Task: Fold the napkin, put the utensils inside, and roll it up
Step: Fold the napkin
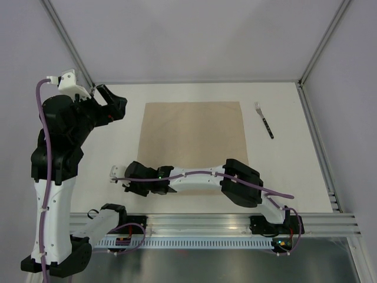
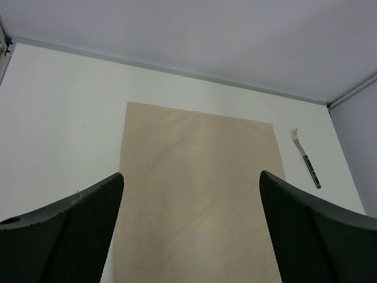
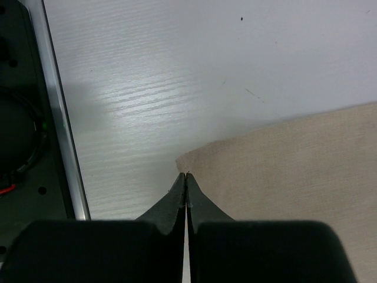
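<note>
One napkin (image 3: 288, 171) corner at right hand (image 3: 186, 175)

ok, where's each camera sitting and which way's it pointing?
Top external: above and behind the bases, looking down on the table; left arm and right arm both show.
Left wrist: raised at left, looking down across the napkin toward the fork; left jaws wide apart.
Right wrist: low at the napkin's near-left corner; right jaws closed there.
Shared: top and left wrist both see napkin and fork.

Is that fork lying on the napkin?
No, the fork lies apart from the napkin, off to its right.
</note>
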Controlling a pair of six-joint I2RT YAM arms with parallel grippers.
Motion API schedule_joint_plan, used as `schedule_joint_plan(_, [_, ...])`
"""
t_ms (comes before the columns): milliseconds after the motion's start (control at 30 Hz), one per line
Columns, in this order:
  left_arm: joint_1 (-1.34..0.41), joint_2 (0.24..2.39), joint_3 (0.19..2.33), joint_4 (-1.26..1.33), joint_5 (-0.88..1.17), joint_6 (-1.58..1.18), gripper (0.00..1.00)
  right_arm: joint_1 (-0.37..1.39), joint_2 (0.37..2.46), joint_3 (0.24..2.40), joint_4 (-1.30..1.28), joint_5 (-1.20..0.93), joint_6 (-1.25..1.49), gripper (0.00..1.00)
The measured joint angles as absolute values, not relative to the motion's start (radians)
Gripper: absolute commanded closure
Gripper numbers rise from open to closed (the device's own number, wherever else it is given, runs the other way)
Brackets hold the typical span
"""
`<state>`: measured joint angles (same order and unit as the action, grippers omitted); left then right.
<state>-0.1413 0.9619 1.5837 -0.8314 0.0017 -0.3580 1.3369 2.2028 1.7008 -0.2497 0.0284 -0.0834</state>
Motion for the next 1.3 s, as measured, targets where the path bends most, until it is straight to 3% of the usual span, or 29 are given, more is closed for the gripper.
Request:
schedule_joint_plan(300, [-0.141,0.976,1.584,-0.827,0.004,-0.358,0.00,1.254,2.134,1.680,-0.258,0.043,-0.083,1.00])
schedule_joint_plan(400, [-0.141,0.982,1.579,-0.823,0.008,-0.358,0.00,1.214,2.103,1.651,-0.255,0.045,-0.082,0.89])
schedule_joint_plan(533, [-0.141,0.986,1.568,-0.813,0.011,-0.358,0.00,1.182,2.090,1.627,-0.259,0.042,-0.083,0.85])
schedule_joint_plan(767, [-0.141,0.983,1.567,-0.813,0.011,-0.358,0.00,1.262,2.131,1.654,-0.263,0.021,-0.084,0.70])
schedule_joint_plan(1300, [-0.141,0.973,1.567,-0.813,0.011,-0.358,0.00,1.352,2.281,1.744,-0.262,0.024,-0.098,0.50])
